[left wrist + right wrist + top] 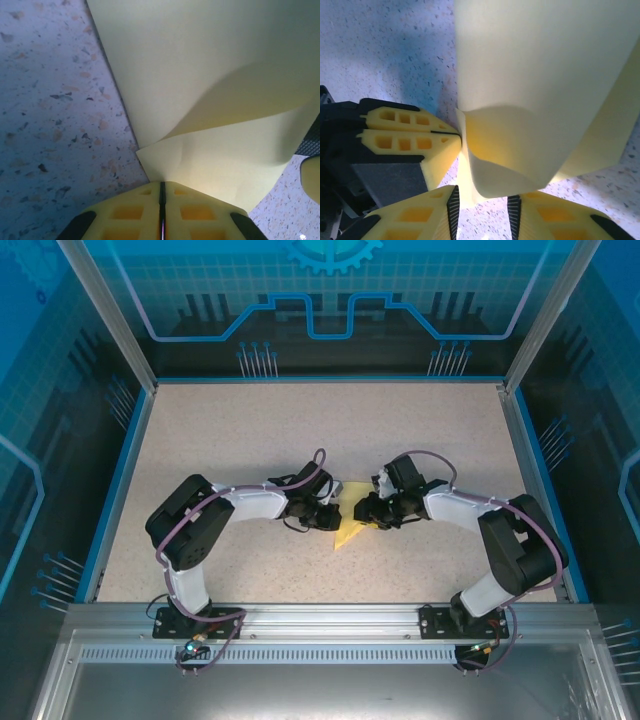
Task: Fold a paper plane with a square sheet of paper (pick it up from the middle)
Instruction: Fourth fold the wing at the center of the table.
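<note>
Bolted side by side on a metal rail (320, 618) at the near edge of the counter (300, 430): two arm bases. Rises from the left base to a bent elbow close to the left side, then reaches forward and inward, low over the surface. Does the same in mirror on the right, with the elbow close to the right side. Leaves only a narrow strip between each elbow and the blue rim (113, 490).

Meets in the middle of the counter, tip against tip, just apart. With the left end effector (325, 512), grips the square sheet of paper (350, 533): closed on a folded edge at the very tips. From its own wrist, the left end effector (162, 186) with only a thin dark slit between the yellow fingers (125, 212), and the sheet (200, 75) rising from there in two layers, the upper one bent in a soft curve, the left edge straight against the speckled surface.

With the right end effector (368, 508), stands open. From its own wrist, the right end effector (482, 196) with jaws apart, a curled fold of the sheet (535, 75) over the gap, not pressed by the ribbed pads (454, 205); at the side, the left end effector (456, 135), shut on the sheet's edge.

Lies, for the rest, at the middle of the counter, between the two tips and reaching beyond them, one pointed corner toward the near edge.

Beyond the tips, a wide stretch of speckled surface up to the far rim, then the blue back wall (320, 300).
</note>
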